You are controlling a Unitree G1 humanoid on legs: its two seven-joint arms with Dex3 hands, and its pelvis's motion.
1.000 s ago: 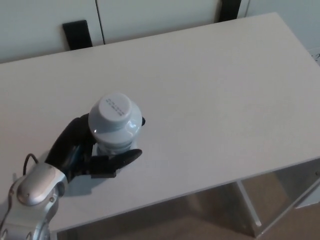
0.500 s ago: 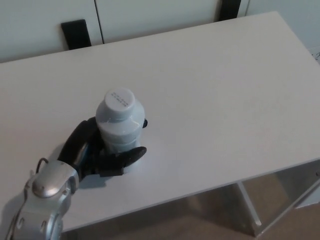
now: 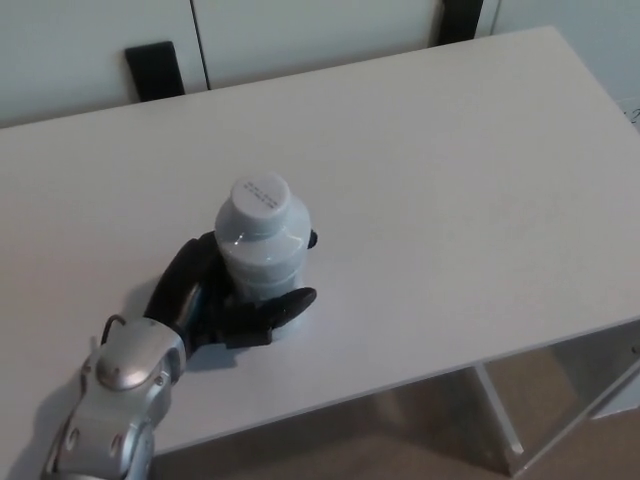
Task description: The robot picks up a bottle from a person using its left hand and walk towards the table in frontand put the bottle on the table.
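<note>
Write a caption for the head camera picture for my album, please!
The robot's left hand holds a white bottle upright over the white table.

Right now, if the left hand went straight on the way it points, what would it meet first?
Only the bottle it grips. Beyond that, the left hand faces bare table up to the far edge, though depth there is hard to judge.

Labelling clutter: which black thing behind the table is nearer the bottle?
The left black block, up-left of the bottle in the left robot hand; the right black block is cropped at the top.
</note>
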